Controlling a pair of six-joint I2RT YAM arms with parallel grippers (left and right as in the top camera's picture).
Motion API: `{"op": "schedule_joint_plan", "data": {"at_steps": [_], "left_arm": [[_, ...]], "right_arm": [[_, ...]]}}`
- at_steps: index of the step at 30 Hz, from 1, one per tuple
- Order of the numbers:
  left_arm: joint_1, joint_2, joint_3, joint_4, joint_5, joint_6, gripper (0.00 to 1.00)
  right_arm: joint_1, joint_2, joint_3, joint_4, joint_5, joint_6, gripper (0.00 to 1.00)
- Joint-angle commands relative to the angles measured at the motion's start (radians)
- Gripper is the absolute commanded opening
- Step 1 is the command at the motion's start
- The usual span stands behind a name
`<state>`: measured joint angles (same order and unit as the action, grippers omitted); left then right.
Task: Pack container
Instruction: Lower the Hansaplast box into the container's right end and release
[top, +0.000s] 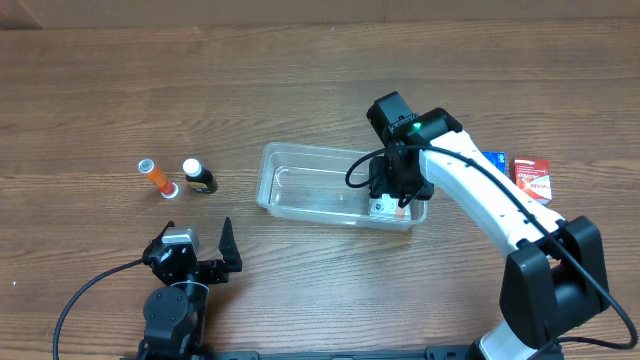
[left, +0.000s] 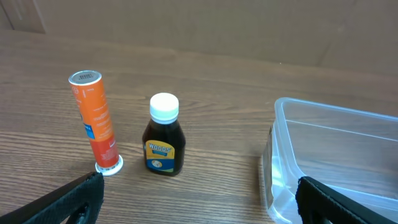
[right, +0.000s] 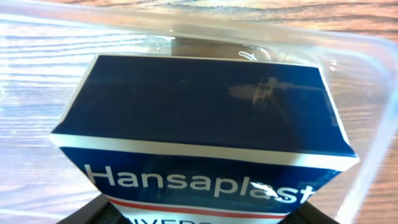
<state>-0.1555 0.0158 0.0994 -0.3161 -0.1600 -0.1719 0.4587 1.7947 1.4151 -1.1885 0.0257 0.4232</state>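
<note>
The worktop (top: 300, 60) shows brown wood grain, smooth with a dull sheen. The container (top: 300, 149) is clear plastic, glossy where light catches it. The Hansaplast box (right: 205, 106) is shiny coated card. The dark bottle (left: 164, 149) looks glossy under a smooth white cap, and the orange tube (left: 96, 124) looks like smooth plastic.

Light is even and fairly bright, coming from above, so the wooden tabletop (top: 300, 60) shows only short, soft shadows beside the dark bottle (top: 199, 177) and orange tube (top: 158, 178). Pale glare runs along the walls of the clear container (top: 310, 188). In the right wrist view white highlights streak the glossy blue box (right: 205, 106), which fills the picture at close range, its edges slightly soft; the left wrist view is sharp
</note>
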Motion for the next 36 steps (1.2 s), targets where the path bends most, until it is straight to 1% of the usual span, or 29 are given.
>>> {"op": "schedule_joint_plan", "data": {"at_steps": [1, 5, 10, 20, 30, 31, 32, 33, 34, 36], "left_arm": [[0.005, -0.010, -0.003, 0.004, 0.000, 0.019, 1.00], [0.005, -0.011, -0.003, 0.004, 0.000, 0.019, 1.00], [0.005, -0.011, -0.003, 0.004, 0.000, 0.019, 1.00], [0.005, -0.011, -0.003, 0.004, 0.000, 0.019, 1.00], [0.005, -0.011, -0.003, 0.004, 0.000, 0.019, 1.00], [0.005, -0.011, -0.003, 0.004, 0.000, 0.019, 1.00], [0.005, -0.011, -0.003, 0.004, 0.000, 0.019, 1.00], [0.005, -0.011, -0.003, 0.004, 0.000, 0.019, 1.00], [0.005, -0.011, -0.003, 0.004, 0.000, 0.019, 1.00], [0.005, -0.011, -0.003, 0.004, 0.000, 0.019, 1.00]], "right_arm": [[0.002, 0.001, 0.108, -0.031, -0.002, -0.012, 0.62], [0.002, 0.001, 0.125, -0.087, -0.037, -0.011, 0.62], [0.002, 0.001, 0.122, -0.108, -0.038, -0.011, 0.61], [-0.003, 0.013, -0.002, -0.017, -0.034, -0.011, 0.62], [-0.011, 0.024, -0.007, -0.044, -0.012, -0.011, 0.63], [-0.011, 0.024, -0.007, -0.048, -0.012, -0.011, 0.71], [-0.011, 0.024, -0.007, -0.048, -0.012, -0.011, 0.82], [-0.011, 0.024, -0.006, -0.043, -0.011, -0.011, 0.88], [-0.011, 0.024, -0.003, -0.036, -0.006, -0.013, 0.89], [-0.011, 0.024, 0.024, -0.036, 0.031, -0.031, 0.89]]}}
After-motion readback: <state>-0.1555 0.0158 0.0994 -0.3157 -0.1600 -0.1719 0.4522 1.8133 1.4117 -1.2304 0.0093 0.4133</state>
